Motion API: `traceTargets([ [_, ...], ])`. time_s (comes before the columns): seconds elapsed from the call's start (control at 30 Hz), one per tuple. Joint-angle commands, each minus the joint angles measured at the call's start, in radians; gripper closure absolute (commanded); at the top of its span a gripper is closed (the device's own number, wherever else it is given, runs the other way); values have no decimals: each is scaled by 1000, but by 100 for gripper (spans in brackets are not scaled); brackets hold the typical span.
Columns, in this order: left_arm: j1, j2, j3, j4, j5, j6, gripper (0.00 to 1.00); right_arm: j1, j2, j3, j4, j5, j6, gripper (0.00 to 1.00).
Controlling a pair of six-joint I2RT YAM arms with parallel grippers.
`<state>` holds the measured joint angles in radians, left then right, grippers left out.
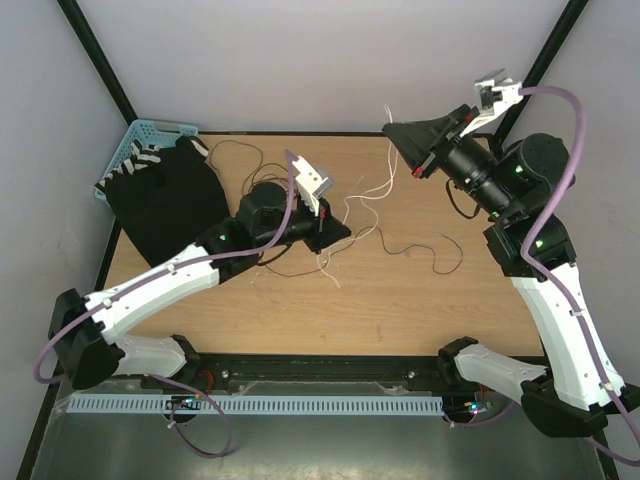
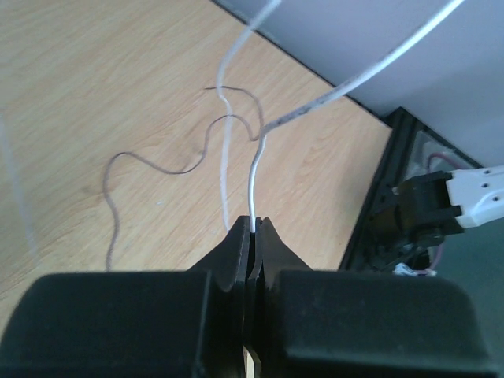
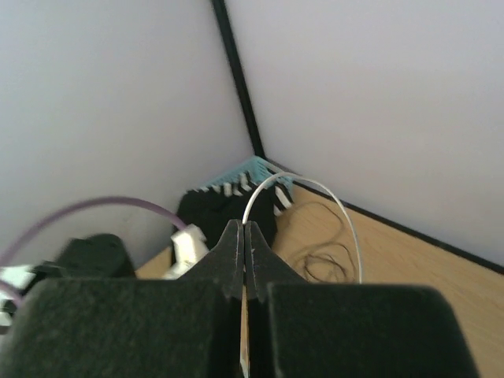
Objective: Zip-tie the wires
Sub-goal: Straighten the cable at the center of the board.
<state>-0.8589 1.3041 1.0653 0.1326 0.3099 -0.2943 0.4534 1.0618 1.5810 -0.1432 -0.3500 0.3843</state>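
Thin dark wires [image 2: 189, 169] in loose loops across the middle of the bench [image 1: 450, 315], between the two arms. Left end effector [image 2: 252, 224] well above them, pinched tight on a white strand [image 2: 253, 181]. Right end effector [image 3: 244, 228] raised near the back wall, likewise clamped on a white strand.

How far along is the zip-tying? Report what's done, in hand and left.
Done: little; the wires lie loose and spread over the table, unbundled. In hand: the left end effector is shut on a thin white strip, and the right end effector, raised, pinches one too; whether the same strip, I cannot tell. Left: gathering the wires, looping and cinching.
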Motion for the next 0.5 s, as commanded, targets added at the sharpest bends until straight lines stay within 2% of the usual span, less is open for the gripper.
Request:
traceTargets([
  [0.0,6,-78,97,-194,-145,148,100,6,-39,-67,-122,183,-124,97],
  [0.1,4,-68,191,-364,-236,208,100,5,-68,-140,-176,387,-198,97],
  [0.17,0,-50,252,-459,-287,242,100,6,-80,-191,-183,462,-222,97],
  [0.23,-7,-42,302,-518,-332,272,100,5,-78,-229,-182,454,-230,96],
  [0.4,-27,-67,355,-527,-375,301,100,6,-31,-302,-182,360,-228,91],
  [0.47,-28,-77,372,-525,-355,285,100,5,-14,-322,-182,310,-222,83],
])
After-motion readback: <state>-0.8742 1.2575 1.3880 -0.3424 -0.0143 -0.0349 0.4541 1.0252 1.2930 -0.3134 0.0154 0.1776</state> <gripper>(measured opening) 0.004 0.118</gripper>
